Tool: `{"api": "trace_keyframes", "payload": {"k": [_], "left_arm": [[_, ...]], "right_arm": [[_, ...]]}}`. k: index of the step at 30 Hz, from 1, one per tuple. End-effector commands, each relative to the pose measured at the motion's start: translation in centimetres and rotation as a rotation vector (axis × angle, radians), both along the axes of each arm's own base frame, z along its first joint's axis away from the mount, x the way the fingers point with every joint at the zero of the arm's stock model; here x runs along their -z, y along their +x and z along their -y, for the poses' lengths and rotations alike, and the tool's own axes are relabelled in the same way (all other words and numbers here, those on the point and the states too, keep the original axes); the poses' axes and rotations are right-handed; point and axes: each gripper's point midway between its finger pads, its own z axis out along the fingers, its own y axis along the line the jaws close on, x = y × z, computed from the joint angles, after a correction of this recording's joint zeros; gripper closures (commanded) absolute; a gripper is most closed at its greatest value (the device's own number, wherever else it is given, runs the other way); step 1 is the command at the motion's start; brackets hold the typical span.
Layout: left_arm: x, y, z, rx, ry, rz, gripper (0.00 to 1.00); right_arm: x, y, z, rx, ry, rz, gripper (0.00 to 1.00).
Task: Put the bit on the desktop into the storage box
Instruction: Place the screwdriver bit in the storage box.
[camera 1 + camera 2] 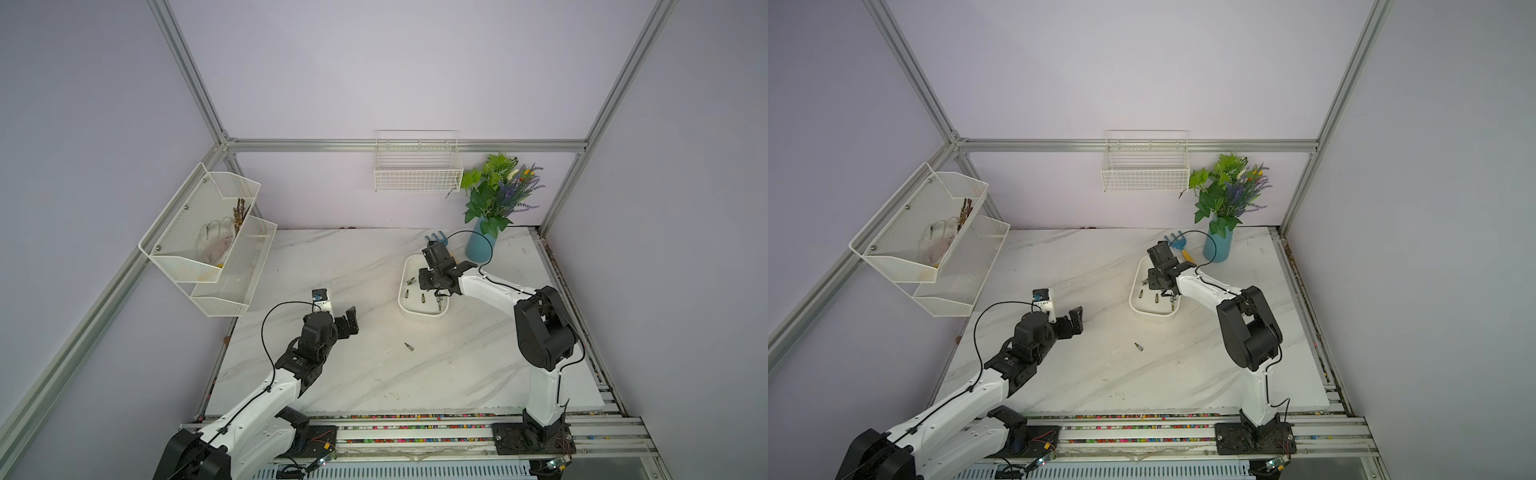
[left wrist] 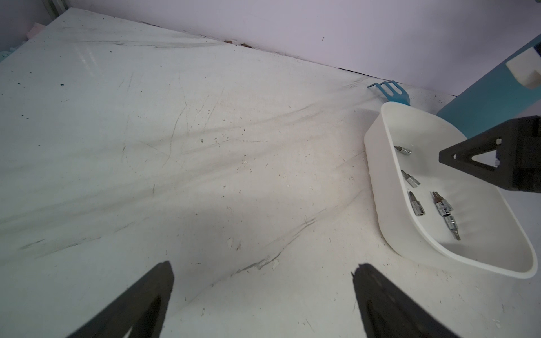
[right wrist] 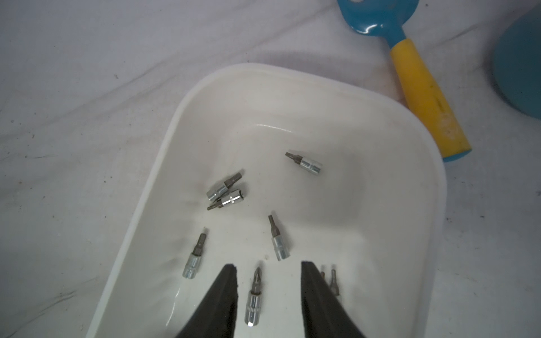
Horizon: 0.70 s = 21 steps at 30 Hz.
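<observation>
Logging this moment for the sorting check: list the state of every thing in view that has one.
storage box, upright, several bits inside
loose bit, lying on the desktop, outside the box
left gripper, fingers wide open, empty
right gripper, fingers apart over the box, gripping nothing
vase, upright
rake, lying flat beside the box

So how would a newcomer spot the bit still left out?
Start at the white marble-look desktop. Nearer its front edge than the white rounded plastic storage box lies a small grey metal bit. It alone lies on bare marble; the other bits lie inside the box.
</observation>
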Motion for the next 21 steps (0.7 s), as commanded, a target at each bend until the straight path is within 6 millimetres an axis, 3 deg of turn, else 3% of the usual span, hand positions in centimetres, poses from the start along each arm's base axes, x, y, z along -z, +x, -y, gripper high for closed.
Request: {"api": "trace_keyframes", "payload": {"k": [1, 7, 15, 21], "left_arm": [[-1.1, 0.4, 0.2, 0.008, -0.019, 0.032, 0.00], [-1.1, 0.5, 0.2, 0.006, -0.019, 0.033, 0.00], [-0.8, 0.6, -1.0, -0.070, -0.015, 0.032, 0.00], [-0.5, 0.7, -1.5, -0.096, -0.019, 0.024, 0.00]], "right_arm": [[-4.1, -1.0, 0.0, -0.035, 0.055, 0.048, 0.56], [-5.3, -5.5, -0.2, -0.171, 0.085, -0.023, 0.53], [-4.4, -11.4, 0.2, -0.269, 0.070, -0.132, 0.53], [-3.5, -14.8, -2.2, -0.357, 0.050, -0.178, 0.53]]}}
